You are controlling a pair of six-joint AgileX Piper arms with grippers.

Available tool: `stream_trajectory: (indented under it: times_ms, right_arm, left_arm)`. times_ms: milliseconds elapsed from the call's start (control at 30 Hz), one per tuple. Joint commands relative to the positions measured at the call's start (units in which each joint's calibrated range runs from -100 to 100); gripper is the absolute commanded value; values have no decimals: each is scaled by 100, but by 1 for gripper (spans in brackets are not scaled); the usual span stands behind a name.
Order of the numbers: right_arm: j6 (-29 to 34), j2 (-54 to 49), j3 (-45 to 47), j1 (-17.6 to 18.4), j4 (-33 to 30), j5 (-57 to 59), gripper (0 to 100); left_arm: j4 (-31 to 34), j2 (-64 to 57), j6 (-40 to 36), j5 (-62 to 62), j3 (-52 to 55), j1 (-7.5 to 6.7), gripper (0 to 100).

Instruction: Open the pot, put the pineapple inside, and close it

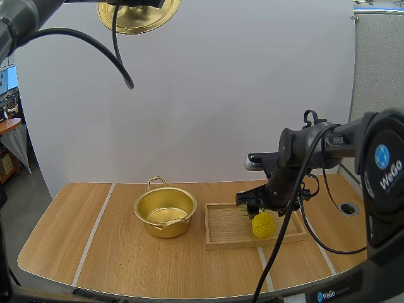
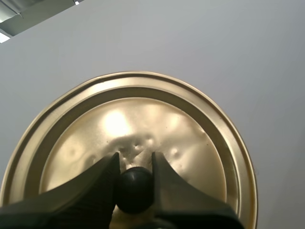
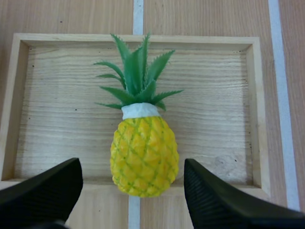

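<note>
Well, the right gripper (image 3: 132,164) hangs over the tray (image 3: 57,95) with its fingers spread wide, one on each side of the pineapple (image 3: 143,155) but not touching it. The pineapple lies flat in the tray, its base at the near long edge and its leaves pointing to the far edge. The tray sits toward the right of the table (image 1: 82,240), and the pot (image 1: 165,227) stands open just beside the tray's left edge, near the middle of the table. The left gripper (image 2: 135,157) pinches the black knob (image 2: 135,188) of the lid (image 2: 143,119) and holds the lid high above the table, well apart from the pot. So the opening looks done and the pick of the pineapple is the step in hand. Next, I judge, the right gripper needs to drop until its fingers straddle the yellow body, close on it below the leaves, then lift clear of the tray's rim before carrying it left to the pot.
</note>
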Motion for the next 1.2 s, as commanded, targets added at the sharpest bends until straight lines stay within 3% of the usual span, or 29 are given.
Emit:
stream_trajectory:
  times_ms: [0, 567, 800, 967, 1033, 1167]
  right_arm:
    - [-113, 619, -32, -19, -34, -547, 100]
    - [-179, 1970, -32, -19, -90, -1395, 100]
    - [-179, 2069, -32, -19, -118, -1417, 99]
    - [-179, 2057, -32, -19, -116, -1339, 22]
    - [-179, 1973, -32, -19, -130, -1339, 0]
    - [-224, 1393, -194, -19, -130, -1157, 0]
  left_arm:
    - [-2, -32, -56, -203, -51, -8, 0]
    - [-2, -32, -56, -203, -51, -8, 0]
    - [-2, -32, -56, -203, -51, -8, 0]
    - [-2, -32, -56, -203, -51, -8, 0]
    - [-2, -32, -56, -203, -51, -8, 0]
    - [-2, -32, -56, -203, -51, -8, 0]
